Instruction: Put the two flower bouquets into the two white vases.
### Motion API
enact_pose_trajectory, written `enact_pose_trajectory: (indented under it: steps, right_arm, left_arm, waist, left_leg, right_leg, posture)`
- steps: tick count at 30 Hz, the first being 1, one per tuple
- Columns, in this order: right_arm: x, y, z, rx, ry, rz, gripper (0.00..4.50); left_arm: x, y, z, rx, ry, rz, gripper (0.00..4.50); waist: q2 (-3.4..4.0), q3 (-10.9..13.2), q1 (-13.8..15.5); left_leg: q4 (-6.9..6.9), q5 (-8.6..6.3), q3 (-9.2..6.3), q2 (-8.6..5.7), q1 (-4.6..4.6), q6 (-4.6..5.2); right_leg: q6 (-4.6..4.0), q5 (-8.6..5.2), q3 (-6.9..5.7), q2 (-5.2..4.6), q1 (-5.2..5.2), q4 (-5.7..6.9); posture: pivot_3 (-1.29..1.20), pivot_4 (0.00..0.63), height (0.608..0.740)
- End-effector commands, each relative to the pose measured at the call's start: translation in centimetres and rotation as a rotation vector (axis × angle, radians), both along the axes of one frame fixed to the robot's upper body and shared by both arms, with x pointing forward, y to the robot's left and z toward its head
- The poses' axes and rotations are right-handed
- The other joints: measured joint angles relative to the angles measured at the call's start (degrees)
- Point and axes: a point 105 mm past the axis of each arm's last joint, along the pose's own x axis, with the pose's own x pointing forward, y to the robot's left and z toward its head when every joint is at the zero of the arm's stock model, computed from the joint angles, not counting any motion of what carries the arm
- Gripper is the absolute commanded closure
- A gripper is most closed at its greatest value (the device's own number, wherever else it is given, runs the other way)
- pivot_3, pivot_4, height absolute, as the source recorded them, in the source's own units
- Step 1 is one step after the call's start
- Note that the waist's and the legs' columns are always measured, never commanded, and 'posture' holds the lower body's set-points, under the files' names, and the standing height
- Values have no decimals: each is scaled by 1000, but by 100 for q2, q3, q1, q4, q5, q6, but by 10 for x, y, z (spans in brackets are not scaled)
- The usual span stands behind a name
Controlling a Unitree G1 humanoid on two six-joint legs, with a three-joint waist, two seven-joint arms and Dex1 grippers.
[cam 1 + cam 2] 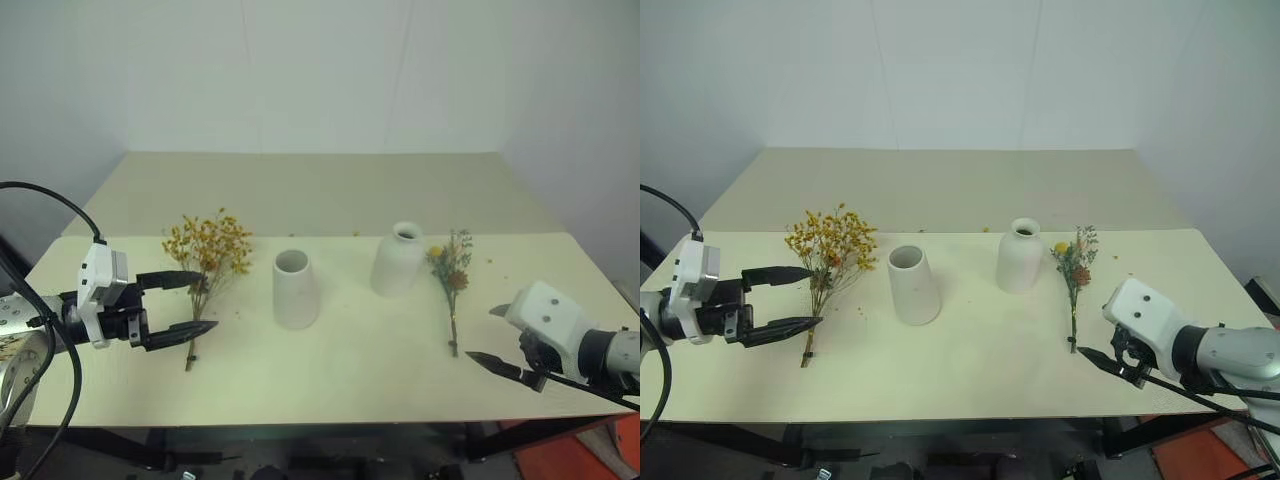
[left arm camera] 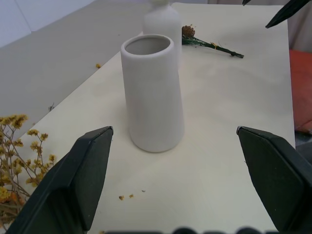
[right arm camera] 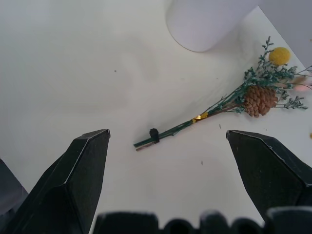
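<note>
Both bouquets lie flat on the pale table (image 1: 340, 370), and both vases stand empty between them. The bushy yellow-orange bouquet (image 1: 208, 250) lies toward the table's left side, its brown stems pointing at the near edge. The left gripper (image 1: 195, 303) hovers over those stems with its two black fingers spread wide, grasping nothing. Just right of it stands the tapered cone vase (image 1: 295, 290), upright, mouth open upward, with bare tabletop all around its base. Further right and a little farther back stands the shouldered narrow-neck vase (image 1: 399, 260). Just beside that vase, on its right, lies the sparse sprig bunch (image 1: 450, 270), with a yellow ball flower and a pine cone at its head and a thin stem running toward the near edge. The right gripper (image 1: 492, 337) hangs near the stem's end, at the table's near right corner, fingers released wide and empty. A few orange crumbs dot the surface near the cone vase. The table's far half is open.
</note>
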Motion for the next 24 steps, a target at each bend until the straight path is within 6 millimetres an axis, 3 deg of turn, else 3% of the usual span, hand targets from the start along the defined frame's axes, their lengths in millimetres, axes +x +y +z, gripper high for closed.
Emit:
enact_pose_trajectory:
  steps: [1,13,18,22,24]
  right_arm:
    - [1,-2,11,-36,-55,12,0]
    - [0,-5,13,-31,-58,-12,0]
    - [15,-13,12,68,-22,-146,0]
    - [26,-19,5,51,16,-222,0]
    - [42,-25,5,116,5,-327,0]
  left_arm:
    - [-3,4,11,11,-51,9,43]
    - [0,-2,11,6,-49,1,43]
    - [-2,-16,29,-5,-104,-56,43]
    - [1,-19,38,154,-123,-118,43]
    - [5,-27,48,183,-134,-161,43]
  waist:
    - [0,0,0]
    - [0,0,-1]
    - [-1,0,-4]
    - [0,0,-5]
    - [2,1,-5]
  left_leg:
    - [0,0,0,0,0,0]
    - [0,0,0,0,-1,0]
    - [1,0,0,0,2,0]
    - [-1,0,-1,0,0,0]
    - [-4,0,1,-3,-1,0]
  right_leg:
    - [0,0,0,0,0,0]
    - [0,0,0,0,0,0]
    - [0,1,1,0,2,2]
    - [-2,0,-1,2,-2,2]
    - [-2,0,2,-1,-3,0]
  posture:
    - [0,150,740]
    - [0,150,740]
    - [0,150,740]
    - [0,150,740]
    - [0,150,740]
